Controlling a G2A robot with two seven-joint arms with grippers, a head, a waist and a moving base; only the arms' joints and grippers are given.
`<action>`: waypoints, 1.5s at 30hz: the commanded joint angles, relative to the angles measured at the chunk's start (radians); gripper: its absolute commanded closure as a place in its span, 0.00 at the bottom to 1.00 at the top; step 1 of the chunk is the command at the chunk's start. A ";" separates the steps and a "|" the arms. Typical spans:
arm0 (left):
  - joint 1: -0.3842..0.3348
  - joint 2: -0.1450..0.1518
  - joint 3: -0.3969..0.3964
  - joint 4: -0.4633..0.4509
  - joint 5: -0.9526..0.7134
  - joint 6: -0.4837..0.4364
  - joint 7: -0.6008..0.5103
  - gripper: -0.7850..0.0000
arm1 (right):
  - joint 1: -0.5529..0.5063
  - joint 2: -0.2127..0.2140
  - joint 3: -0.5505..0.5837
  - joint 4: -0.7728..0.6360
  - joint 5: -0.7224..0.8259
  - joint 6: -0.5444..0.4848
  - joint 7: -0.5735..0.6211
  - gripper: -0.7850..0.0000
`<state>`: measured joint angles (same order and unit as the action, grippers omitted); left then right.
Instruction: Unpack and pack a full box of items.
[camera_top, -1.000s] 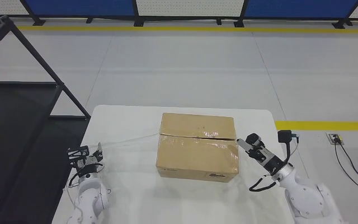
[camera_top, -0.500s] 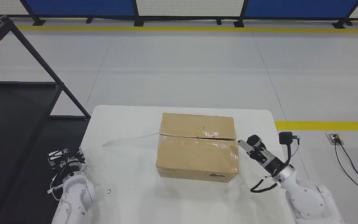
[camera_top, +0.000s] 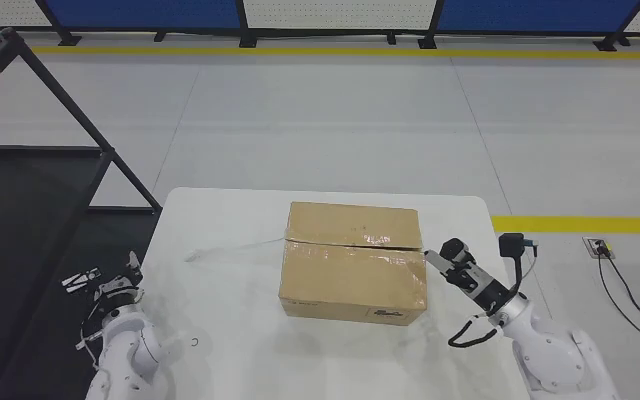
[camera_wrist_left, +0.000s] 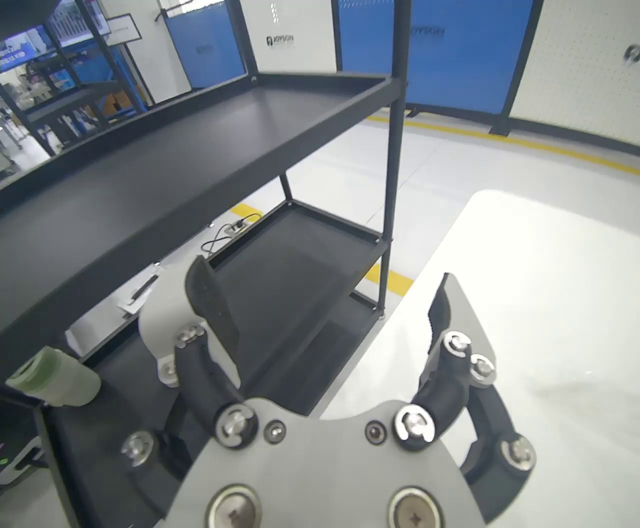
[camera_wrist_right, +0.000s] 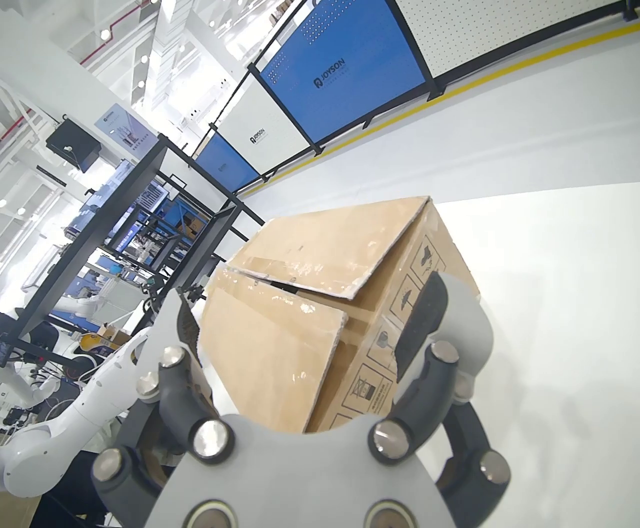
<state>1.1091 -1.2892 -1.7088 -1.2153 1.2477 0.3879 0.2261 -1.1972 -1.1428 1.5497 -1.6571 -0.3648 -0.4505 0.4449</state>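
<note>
The left gripper is seen released, its two fingers spread wide with nothing held between them. In the top view it is placed past the left edge of the white worktop, above the lower shelf of a black shelf cart. One finger is seen in front of the cart's lower shelves, the other in front of the worktop's edge.

The right gripper is likewise seen spread apart, nothing being clamped. It is held at the right end of the cardboard box, with the near upper corner of the box framed between its fingers; whether a finger touches the cardboard cannot be told.

The box is set near the middle of the worktop, well apart from the left gripper. Its top flaps are folded down but not sealed: a dark gap is shown along the seam, and scraps of clear tape are left on the flap edges. A thin pale strip is seen running from the seam's left end out over the worktop.
</note>
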 joint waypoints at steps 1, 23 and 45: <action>0.046 0.000 -0.009 -0.097 -0.028 -0.046 0.012 0.00 | 0.008 0.003 0.006 -0.022 -0.016 0.013 0.021 0.00; 0.128 0.011 -0.001 -0.331 -0.186 -0.394 -0.308 0.00 | 0.082 0.018 0.009 0.107 0.196 -0.013 0.250 0.00; 0.224 0.037 -0.009 -0.536 -0.317 -0.688 -0.471 0.00 | 0.112 0.068 -0.006 0.125 0.845 -0.168 0.757 0.00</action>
<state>1.3324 -1.2536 -1.7191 -1.7439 0.9393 -0.2876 -0.2353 -1.0710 -1.0811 1.5428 -1.4983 0.4593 -0.6294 1.1938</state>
